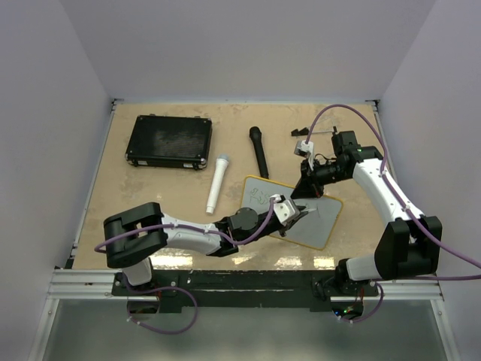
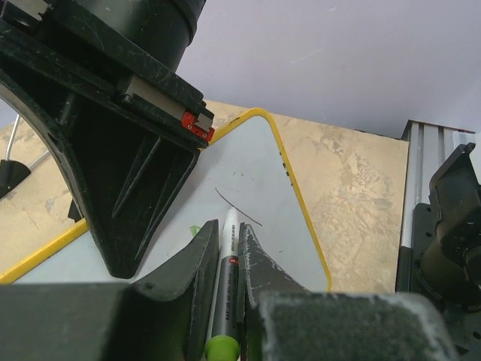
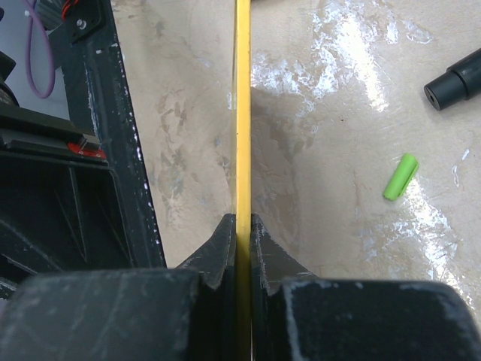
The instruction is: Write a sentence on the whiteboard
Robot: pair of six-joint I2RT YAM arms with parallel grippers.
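My left hand [image 2: 225, 233] was closed tight on the marker [image 2: 224, 274]. It gripped the barrel, and the white tip poked out ahead of my fingers, either touching the whiteboard [image 2: 259, 162] or just above it; I could not tell which. The board was held up off the counter [image 2: 353, 188] directly under that hand. I judged the board light, thin and stiff. Its slick face would likely skate under pen pressure, so the rim was the place to hold it. The face was white inside a thin yellow rim with rounded corners. The sentence [image 1: 259, 198] was only a few faint green strokes just beside my left hand. My right hand [image 3: 243, 226] was pinched shut on the yellow rim, which showed edge-on between its fingers. A green cap [image 3: 400, 177] lay on the counter to that hand's right.
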